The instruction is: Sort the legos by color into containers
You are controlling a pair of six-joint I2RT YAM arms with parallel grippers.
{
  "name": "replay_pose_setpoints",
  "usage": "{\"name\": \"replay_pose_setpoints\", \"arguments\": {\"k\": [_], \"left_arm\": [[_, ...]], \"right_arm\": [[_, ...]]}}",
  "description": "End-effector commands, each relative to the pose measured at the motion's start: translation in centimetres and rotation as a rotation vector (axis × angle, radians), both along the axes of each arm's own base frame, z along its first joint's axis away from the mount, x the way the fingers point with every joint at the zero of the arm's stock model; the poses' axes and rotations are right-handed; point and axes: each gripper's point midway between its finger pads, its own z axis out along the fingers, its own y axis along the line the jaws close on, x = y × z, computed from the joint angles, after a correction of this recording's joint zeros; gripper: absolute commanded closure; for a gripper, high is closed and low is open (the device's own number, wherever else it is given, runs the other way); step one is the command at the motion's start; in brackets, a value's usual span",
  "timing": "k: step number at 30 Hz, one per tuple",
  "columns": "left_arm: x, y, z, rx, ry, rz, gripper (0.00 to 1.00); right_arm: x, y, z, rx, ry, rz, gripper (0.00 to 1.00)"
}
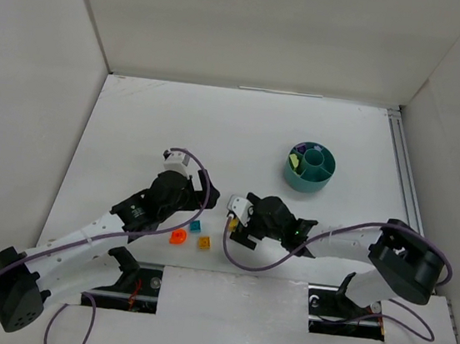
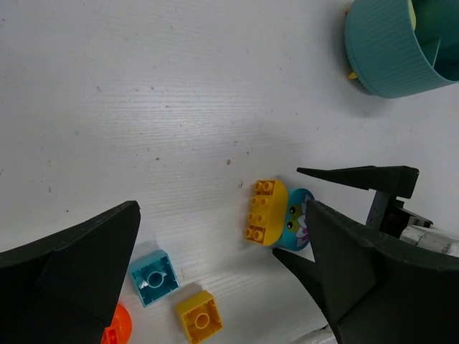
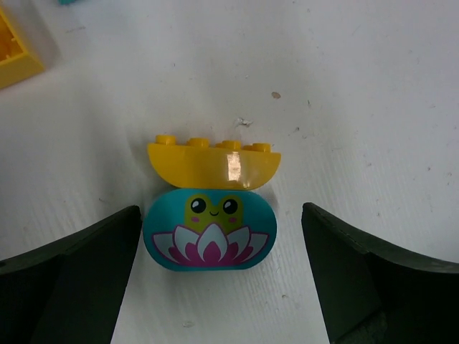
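Note:
A blue oval brick with a frog and lotus print lies on the table, touching a yellow oval brick. My right gripper is open, its fingers on either side of the blue oval, low over the table, not touching it. My left gripper is open and empty above a teal square brick, a yellow square brick and an orange brick. The teal cup stands at the back right and holds purple, yellow and pale green pieces.
In the top view the two grippers, left and right, are close together near the table's front middle. White walls enclose the table on three sides. A metal rail runs along the right edge.

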Motion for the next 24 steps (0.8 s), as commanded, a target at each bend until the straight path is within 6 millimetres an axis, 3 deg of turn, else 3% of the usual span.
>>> {"name": "replay_pose_setpoints", "arguments": {"k": [1, 7, 11, 15, 17, 19, 20, 24], "left_arm": [[0.3, -0.4, 1.0, -0.031, -0.041, -0.011, 0.0], [0.2, -0.4, 1.3, -0.034, -0.05, -0.024, 0.0], [0.0, -1.2, 1.4, -0.059, -0.063, -0.061, 0.0], [-0.3, -3.3, 2.2, -0.096, -0.096, -0.184, 0.0], [-1.1, -4.7, 2.4, -0.111, -0.106, -0.29, 0.0], [-1.5, -6.0, 2.6, -0.138, -0.123, -0.368, 0.0], [-1.9, -6.6, 3.0, -0.153, -0.136, -0.413, 0.0], [-4.5, -8.8, 4.8, -0.24, -0.187, -0.639, 0.0]], "right_arm": [[1.7, 2.0, 2.3, 0.095, -0.048, -0.048, 0.03], [1.6, 2.0, 1.9, 0.096, -0.029, -0.06, 0.32], [1.4, 1.6, 2.9, 0.113, -0.05, -0.053, 0.42], [0.8, 1.5, 4.2, 0.124, -0.106, 0.02, 0.47], [0.7, 1.5, 5.7, 0.14, -0.165, 0.07, 0.49], [-0.5, 1.7, 6.4, 0.158, -0.19, 0.162, 0.5], [-0.6, 2.0, 8.2, 0.182, -0.251, 0.21, 0.5], [-2.7, 2.0, 11.0, 0.248, -0.338, 0.35, 0.5]]}}
